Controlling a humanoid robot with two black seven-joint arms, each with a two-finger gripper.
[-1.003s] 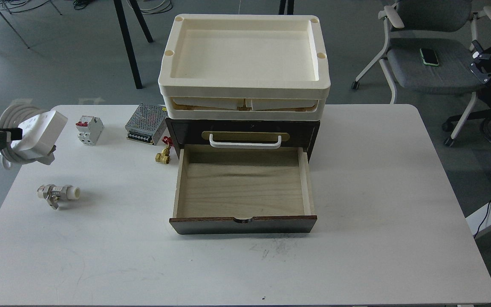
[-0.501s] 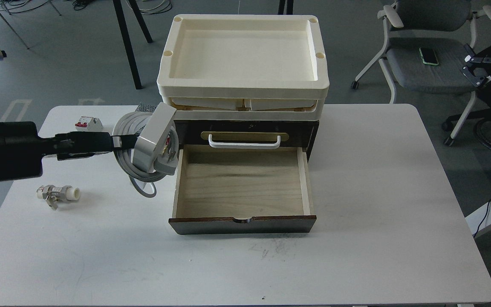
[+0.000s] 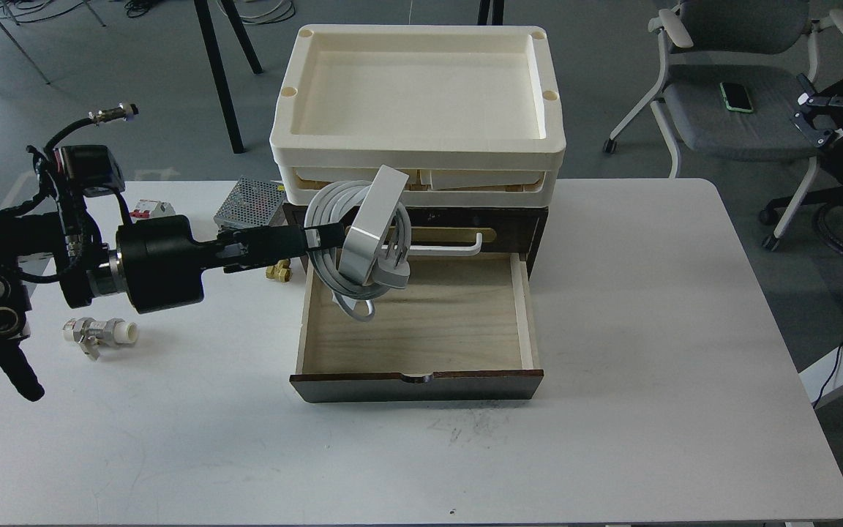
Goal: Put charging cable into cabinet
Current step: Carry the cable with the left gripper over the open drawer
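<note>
Head view: charging cable [image 3: 372, 233] held over cabinet [image 3: 421, 344] drawer's left edge.

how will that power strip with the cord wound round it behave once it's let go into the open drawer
The charging cable hangs tilted on edge from the left gripper, so it will probably tip flat. Its body looks rigid, but a cord loop droops below and may land first or spring looser. It seems unlikely to roll.

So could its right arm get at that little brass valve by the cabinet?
Probably not easily. The right gripper hangs off the table by the chair, and the brass valve sits left of the open drawer, with the cabinet between and the left gripper close above.
</note>
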